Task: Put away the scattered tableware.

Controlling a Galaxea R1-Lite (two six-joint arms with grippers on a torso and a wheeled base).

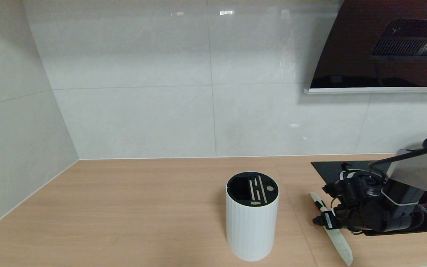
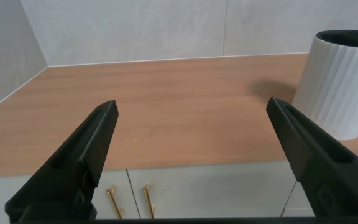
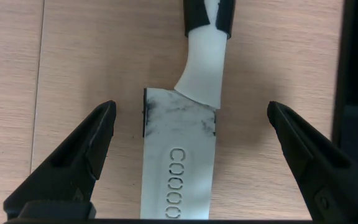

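A white ribbed utensil holder [image 1: 251,222] with a black slotted top stands upright on the wooden counter [image 1: 143,207]. To its right lies a white-bladed knife [image 1: 341,244] with a black-and-white handle, flat on the counter beside the black cooktop [image 1: 328,168]. My right gripper [image 1: 326,205] hovers over the knife, open. In the right wrist view its fingers [image 3: 98,143] stand on either side of the knife [image 3: 179,162], near where blade meets handle, apart from it. My left gripper [image 2: 191,109] is open and holds nothing, low in front of the counter edge, with the holder [image 2: 344,81] ahead to one side.
A tiled wall backs the counter and meets a side wall at the left corner. A dark range hood [image 1: 384,48] hangs above the cooktop. Cabinet doors with gold handles [image 2: 112,199] sit below the counter edge. Bare counter stretches left of the holder.
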